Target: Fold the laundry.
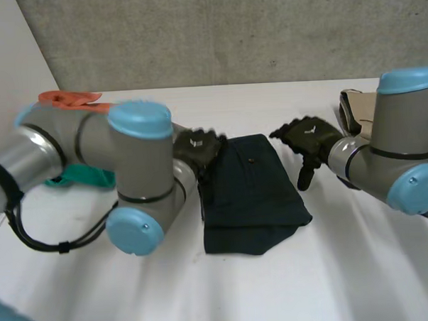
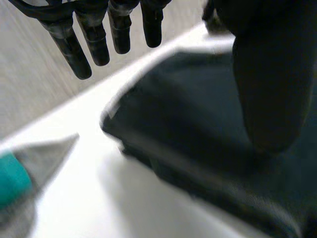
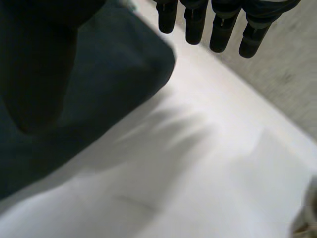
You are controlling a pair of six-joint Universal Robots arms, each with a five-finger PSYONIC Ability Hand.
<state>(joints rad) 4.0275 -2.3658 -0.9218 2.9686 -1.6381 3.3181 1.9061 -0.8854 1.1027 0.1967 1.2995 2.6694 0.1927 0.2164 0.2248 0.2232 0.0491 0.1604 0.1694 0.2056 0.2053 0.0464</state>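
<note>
White table [image 1: 291, 292] carries a folded dark garment [image 1: 254, 194] at centre. Left hand [image 1: 197, 145] is at the garment's far left edge, fingers straight and relaxed, gripping nothing. Right hand [image 1: 309, 138] hovers just right of its far right corner, fingers likewise extended and empty. Green cloth [image 1: 83, 177] and orange cloth [image 1: 69, 100] lie at the left, beige cloth [image 1: 354, 108] at the far right.

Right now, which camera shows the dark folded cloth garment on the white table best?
The head view: nearly the whole dark folded cloth garment lies flat between the left hand and right hand. The left wrist view catches one folded edge under its hand; the right wrist view, one rounded corner beside its hand.
</note>
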